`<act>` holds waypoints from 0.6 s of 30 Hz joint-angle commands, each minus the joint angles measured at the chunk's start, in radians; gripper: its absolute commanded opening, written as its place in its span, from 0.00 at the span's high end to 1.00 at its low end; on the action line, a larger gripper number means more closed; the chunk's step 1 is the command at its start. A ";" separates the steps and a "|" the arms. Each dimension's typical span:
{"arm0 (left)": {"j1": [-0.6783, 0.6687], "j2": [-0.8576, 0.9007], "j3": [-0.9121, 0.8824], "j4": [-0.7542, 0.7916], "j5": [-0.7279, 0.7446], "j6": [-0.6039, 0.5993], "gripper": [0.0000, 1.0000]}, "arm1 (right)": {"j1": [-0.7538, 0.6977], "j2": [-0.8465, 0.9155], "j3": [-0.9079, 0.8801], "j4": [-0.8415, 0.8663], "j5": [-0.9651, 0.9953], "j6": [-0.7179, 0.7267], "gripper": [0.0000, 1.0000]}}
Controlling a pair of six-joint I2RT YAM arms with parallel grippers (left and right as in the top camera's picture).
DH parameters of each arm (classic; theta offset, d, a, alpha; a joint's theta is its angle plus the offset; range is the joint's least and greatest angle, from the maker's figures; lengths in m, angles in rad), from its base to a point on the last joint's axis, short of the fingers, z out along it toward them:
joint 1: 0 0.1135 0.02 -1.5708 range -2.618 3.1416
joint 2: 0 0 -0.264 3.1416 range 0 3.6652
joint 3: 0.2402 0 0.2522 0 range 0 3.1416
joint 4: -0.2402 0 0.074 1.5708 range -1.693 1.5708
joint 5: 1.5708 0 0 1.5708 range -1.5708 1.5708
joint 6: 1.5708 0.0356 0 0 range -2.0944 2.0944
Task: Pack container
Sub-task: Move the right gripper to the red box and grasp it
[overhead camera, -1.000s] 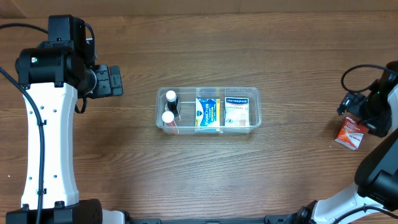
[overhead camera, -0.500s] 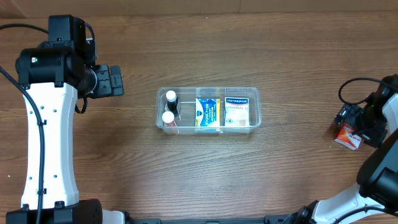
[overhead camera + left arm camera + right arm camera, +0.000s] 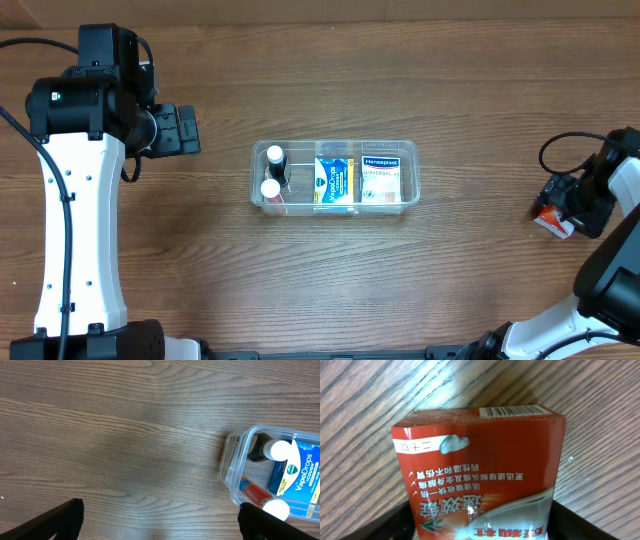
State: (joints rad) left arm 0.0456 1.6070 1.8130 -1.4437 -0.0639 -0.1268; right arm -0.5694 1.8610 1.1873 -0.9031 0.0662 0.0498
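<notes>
The clear plastic container [image 3: 254,176] lies at the table's middle; its left end shows in the left wrist view [image 3: 234,460]. It holds two white-capped bottles [image 3: 274,154], a blue and yellow VapoDrops box [image 3: 334,180] and a white plaster box [image 3: 380,178]. A red box with Chinese print [image 3: 480,445] lies at the far right [image 3: 546,222]. My right gripper [image 3: 562,206] is low over it, open, with a finger close on each side of the box [image 3: 482,527]. My left gripper [image 3: 188,130] hangs open and empty left of the container [image 3: 160,522].
The wooden table [image 3: 400,290] is bare around the container. The red box lies near the table's right edge. One of the bottles in the container is orange-red. A black cable [image 3: 560,150] loops by the right arm.
My right gripper has moved down and a little left over the red box, now covering most of it in the overhead view. The left arm and the container have not moved.
</notes>
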 commanded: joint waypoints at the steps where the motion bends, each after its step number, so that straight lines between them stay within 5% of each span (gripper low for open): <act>1: -0.007 0.001 -0.005 0.003 0.012 0.015 0.00 | -0.004 0.002 -0.003 0.007 -0.006 -0.005 0.27; 7: -0.007 0.001 -0.005 0.003 0.012 0.015 0.00 | -0.004 0.002 -0.003 0.013 -0.006 0.002 0.37; 18: -0.007 0.001 -0.005 0.004 0.012 0.015 0.00 | -0.004 0.002 -0.001 0.020 -0.040 0.006 0.37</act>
State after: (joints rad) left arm 0.0456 1.6070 1.8126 -1.4433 -0.0639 -0.1268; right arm -0.5697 1.8610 1.1873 -0.8898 0.0582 0.0517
